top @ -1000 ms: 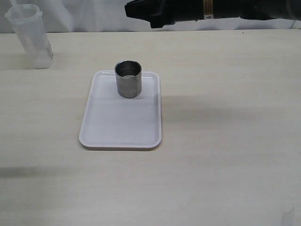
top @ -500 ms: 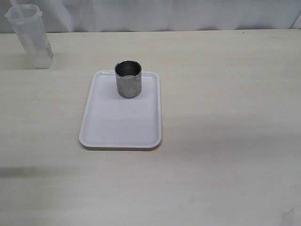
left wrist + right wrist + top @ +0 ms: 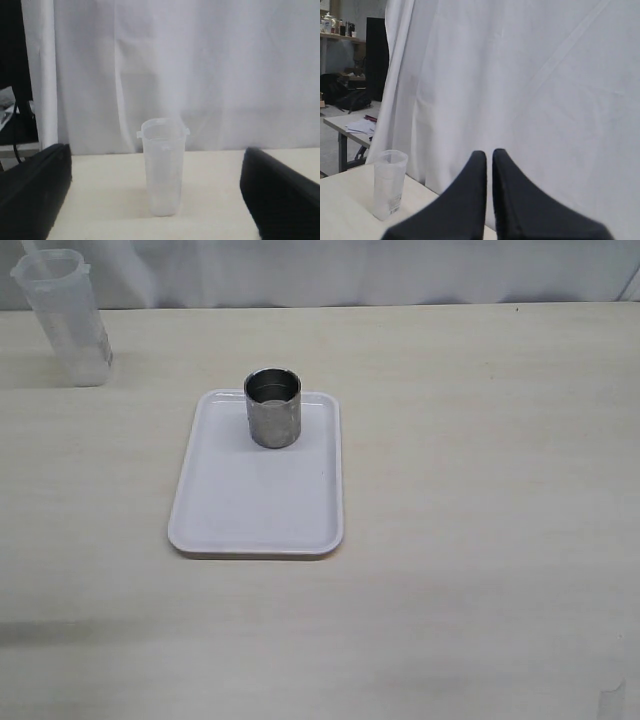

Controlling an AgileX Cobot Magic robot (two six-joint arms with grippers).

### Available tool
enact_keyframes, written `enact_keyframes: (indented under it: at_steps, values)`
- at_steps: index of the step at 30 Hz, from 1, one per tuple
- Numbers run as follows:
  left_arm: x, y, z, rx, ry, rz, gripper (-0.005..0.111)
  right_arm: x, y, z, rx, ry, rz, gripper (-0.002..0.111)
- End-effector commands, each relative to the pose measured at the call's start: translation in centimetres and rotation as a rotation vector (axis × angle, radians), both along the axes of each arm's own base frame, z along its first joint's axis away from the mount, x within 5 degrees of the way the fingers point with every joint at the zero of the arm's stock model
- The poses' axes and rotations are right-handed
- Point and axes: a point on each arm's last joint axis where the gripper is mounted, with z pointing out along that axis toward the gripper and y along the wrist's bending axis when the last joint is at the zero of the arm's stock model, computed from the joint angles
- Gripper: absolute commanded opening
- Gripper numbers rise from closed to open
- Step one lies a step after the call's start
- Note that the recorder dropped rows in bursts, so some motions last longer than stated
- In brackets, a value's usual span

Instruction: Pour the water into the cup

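Observation:
The shiny steel cup (image 3: 273, 408) stands upright at the far end of a white tray (image 3: 255, 510) in the exterior view. The translucent beaker (image 3: 64, 318) stands upright at the far left of the table; the water in it is too faint to make out. Neither gripper shows in the exterior view. In the left wrist view the beaker (image 3: 162, 166) stands ahead, between my left gripper's (image 3: 155, 195) wide-open black fingers (image 3: 35, 190), apart from both. My right gripper (image 3: 489, 156) is shut on nothing and held high; the beaker (image 3: 388, 184) is far off to its side.
A white curtain (image 3: 350, 270) hangs along the table's far edge. In the right wrist view, another table with papers (image 3: 360, 126) and dark furniture stand beyond the curtain.
The black right arm, at the top of the exterior view earlier, has left that view. The cup, tray and beaker have not moved.

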Motion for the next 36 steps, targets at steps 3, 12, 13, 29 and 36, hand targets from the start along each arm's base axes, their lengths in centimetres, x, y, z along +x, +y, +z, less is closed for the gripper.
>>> enact_keyframes:
  at_steps: [3,12,13,29,36]
  values:
    - [-3.4,-0.3,0.5,-0.026,-0.118,0.002,0.085,-0.9,-0.2,0.4,0.012,-0.018,-0.016,0.004]
    - [-5.0,-0.5,0.7,-0.063,-0.181,0.001,0.085,-0.9,-0.2,0.4,0.012,-0.019,-0.014,0.004]
    - [-5.0,-0.5,0.7,-0.063,-0.181,0.001,0.085,-0.9,-0.2,0.4,0.012,-0.019,-0.013,0.004]
    - [-5.0,-0.5,0.6,-0.033,-0.178,-0.006,0.085,-0.9,-0.2,0.4,0.012,-0.019,-0.013,0.004]
    - [-5.0,-0.5,0.6,-0.033,-0.178,-0.006,0.085,-0.9,-0.2,0.4,0.012,-0.019,-0.013,0.004]
